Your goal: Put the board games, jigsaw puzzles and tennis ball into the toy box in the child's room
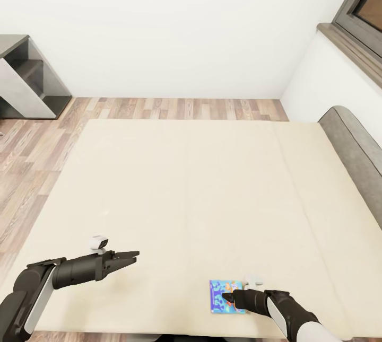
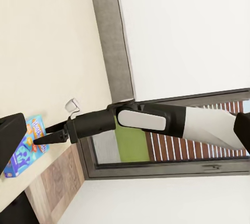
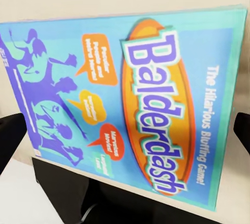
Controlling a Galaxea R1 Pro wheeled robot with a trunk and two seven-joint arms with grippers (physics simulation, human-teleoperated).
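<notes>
At the bed's near edge, a blue board game lies flat on the beige mattress. Right pincer sits over the box, fingers spread past its two sides. Left pincer hovers well apart above the mattress, fingers open. Beyond the bed: wood floor, white wall.

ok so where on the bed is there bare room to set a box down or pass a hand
Nearly all the bed is bare: the whole stretch from the far edge by the floor to the headboard side. The one crowded spot is the near edge, where the right gripper sits at the blue board game. The left gripper hovers over bare mattress.
</notes>
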